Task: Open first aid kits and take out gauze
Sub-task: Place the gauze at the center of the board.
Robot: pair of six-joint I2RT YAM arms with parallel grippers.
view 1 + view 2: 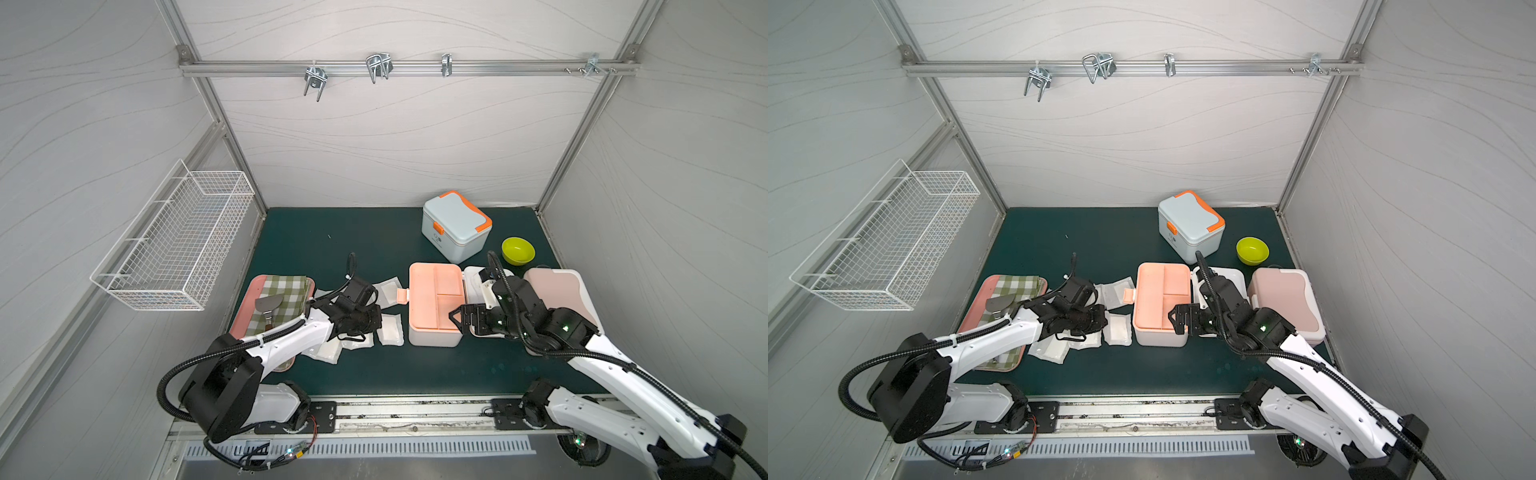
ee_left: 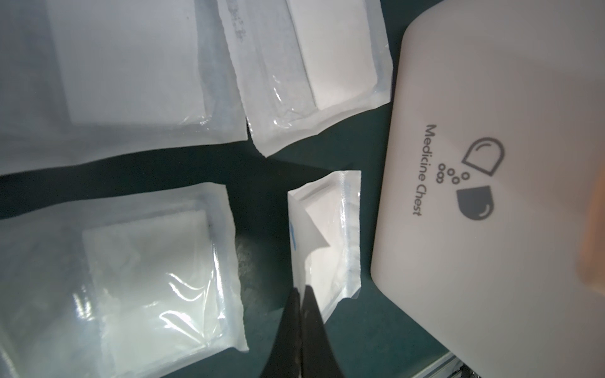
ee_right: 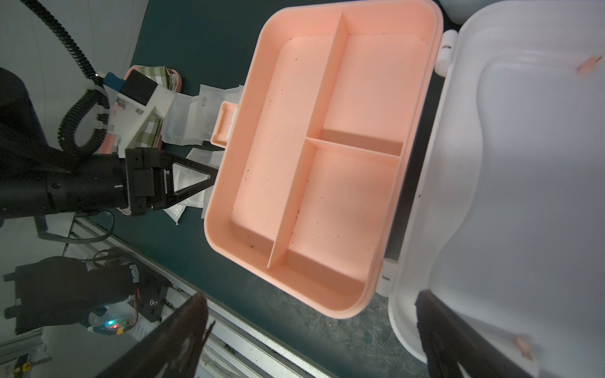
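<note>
The left gripper is clenched, its tips at a corner of the gauze pouch just left of the open white kit; whether it pinches that edge I cannot tell. Further left, other pouches crowd together. The right gripper gapes over the kit's near right rim, beside its laid-back lid. A pink tray with a checked cloth lies at far left.

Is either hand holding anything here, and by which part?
The left hand is shut at the corner of a gauze pouch, seemingly pinching it; the right hand is open, holding nothing.
</note>
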